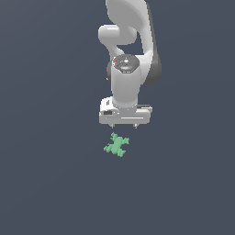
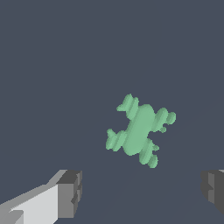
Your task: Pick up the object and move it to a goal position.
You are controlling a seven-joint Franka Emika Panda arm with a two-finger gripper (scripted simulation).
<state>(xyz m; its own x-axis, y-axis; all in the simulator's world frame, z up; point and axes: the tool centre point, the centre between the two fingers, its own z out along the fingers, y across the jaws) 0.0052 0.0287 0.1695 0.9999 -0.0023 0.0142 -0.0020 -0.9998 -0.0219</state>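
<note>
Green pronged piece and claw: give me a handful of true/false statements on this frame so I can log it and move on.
1. The claw is shut on the green pronged piece. False: it is open and holds nothing.
2. The piece lies on the dark surface. True.
3. In the wrist view, the piece sits between the two fingertips. False: it lies apart from them, outside the gap.
4. The piece is narrower than the open claw. True.
5. Two green pieces are in view. False: only one.
</note>
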